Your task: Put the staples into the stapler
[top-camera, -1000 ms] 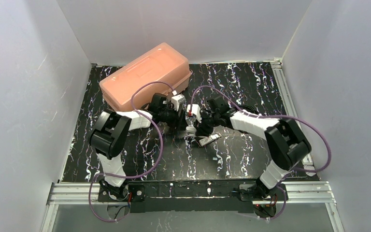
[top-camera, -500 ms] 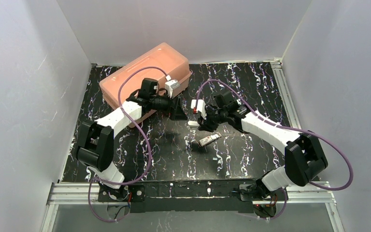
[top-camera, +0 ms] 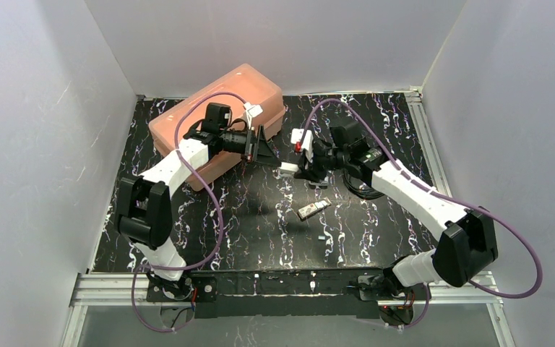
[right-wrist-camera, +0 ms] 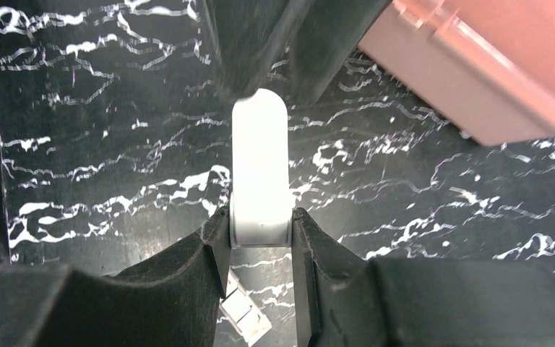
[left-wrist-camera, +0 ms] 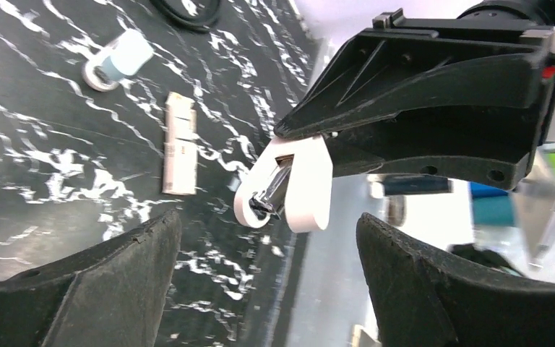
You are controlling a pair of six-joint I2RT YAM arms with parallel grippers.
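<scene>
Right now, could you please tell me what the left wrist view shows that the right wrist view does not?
Only the left wrist view: the whole pack of staples lying on the black marbled table, a small teal-and-white item beyond it, and shiny metal inside the white block. Only the right wrist view: a corner of the pink box. Both: the right gripper shut on the white block, held above the table.

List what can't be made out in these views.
Top view: the stapler is too small to show whether staples are loaded; a speck nearby is unidentifiable.
Right wrist view: the right claw covers the gripped end of the white piece.
Left wrist view: background objects at the right are blurred.
</scene>
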